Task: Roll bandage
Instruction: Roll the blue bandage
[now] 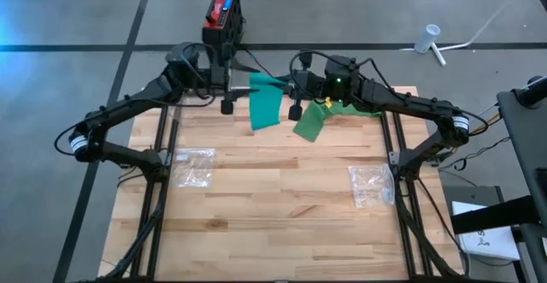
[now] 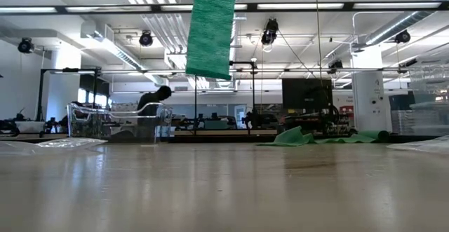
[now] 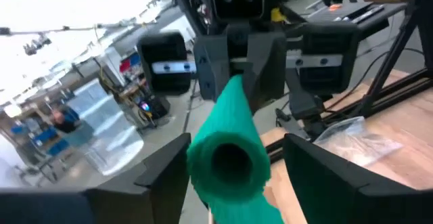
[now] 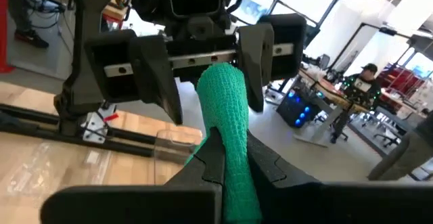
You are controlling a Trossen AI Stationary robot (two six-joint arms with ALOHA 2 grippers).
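Observation:
A green bandage, wound into a roll [image 1: 267, 83], is held level high above the table's far middle, between my two grippers. A loose strip of it [image 2: 210, 29] hangs straight down from the roll, and its free end is well clear of the table. My right gripper [image 4: 226, 173] is shut on one end of the roll. My left gripper [image 3: 233, 176] faces it from the table's left and is open, one finger on either side of the roll's other end [image 3: 226, 160]. Whether a finger touches the roll there does not show. My right gripper pinches the end of the roll [image 4: 233, 149] between its two fingers, coming level from the table's right, with the fingers lying along the roll. The roll sticks out level past the fingertips toward my left gripper, lifted clear, its loose strip hanging slack below.
More green bandage [image 1: 312, 122] lies in a heap [image 2: 316, 137] at the table's far right. Clear plastic bags lie at the left [image 1: 192, 168] and the right [image 1: 372, 185]. A red and black device [image 1: 224, 14] stands on the floor beyond the far edge.

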